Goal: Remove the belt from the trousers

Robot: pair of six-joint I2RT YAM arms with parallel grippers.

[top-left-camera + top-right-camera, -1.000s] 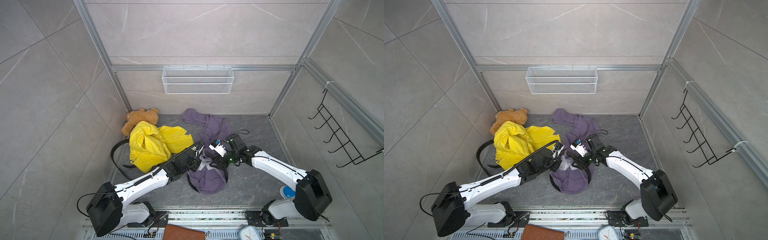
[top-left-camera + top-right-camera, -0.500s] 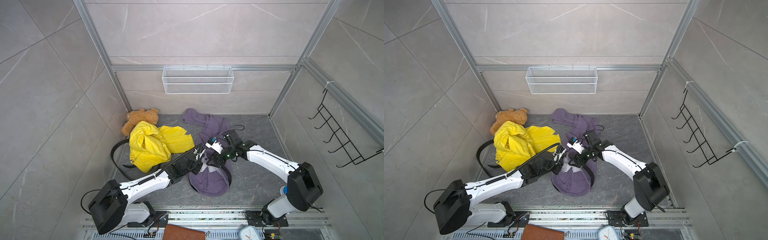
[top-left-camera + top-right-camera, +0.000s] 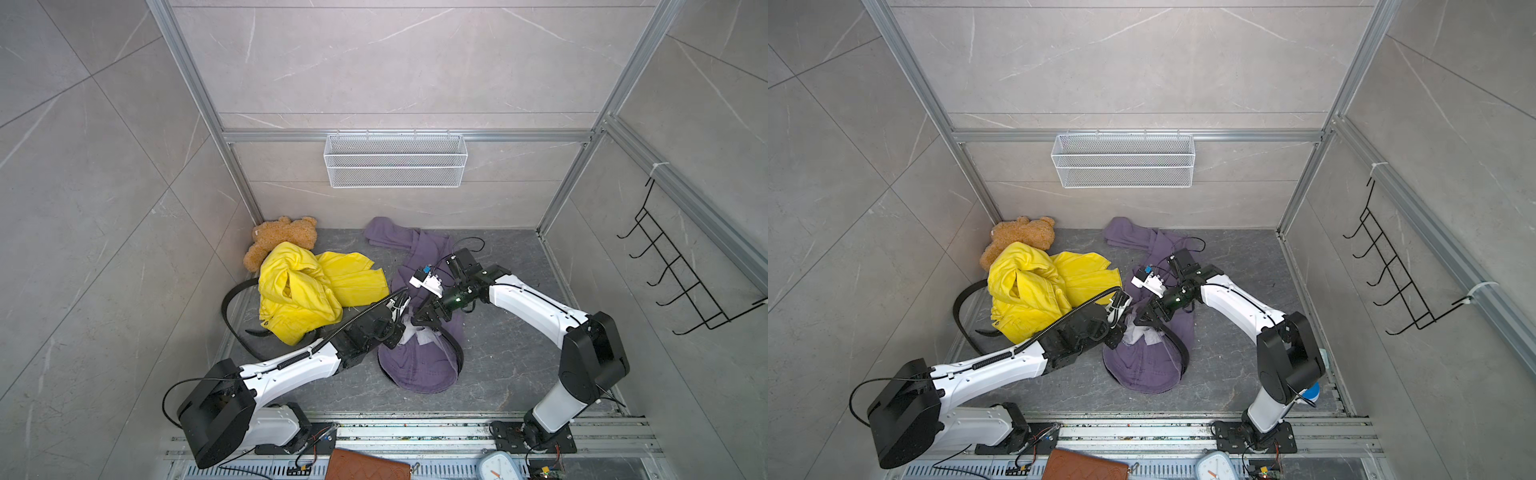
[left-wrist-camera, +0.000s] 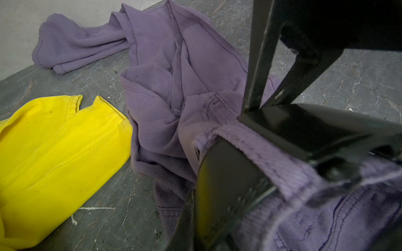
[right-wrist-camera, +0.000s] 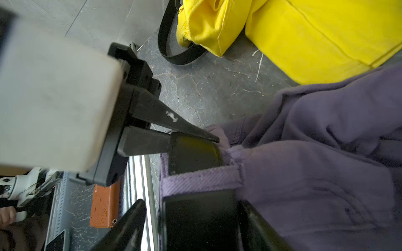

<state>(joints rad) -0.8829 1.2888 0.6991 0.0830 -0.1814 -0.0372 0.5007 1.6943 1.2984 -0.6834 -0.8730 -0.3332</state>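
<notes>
Your left claw (image 5: 193, 142) is pinched tight on the belt (image 5: 192, 155), threaded through the waist of the purple trousers (image 3: 419, 370), at their 6 o'clock end. Your right claw (image 5: 191, 206) straddles it, jaws apart, gripping nothing

Purple trousers (image 3: 1144, 374) crumpled mid-floor, blk belt (image 3: 1180, 347) round waistband, L hand (image 3: 1120, 332) & R hand (image 3: 1143, 318) close together there

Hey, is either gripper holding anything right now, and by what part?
The left gripper is pinching the belt near its end, beside a purple belt loop. The right gripper is open astride the belt, holding nothing.
</notes>
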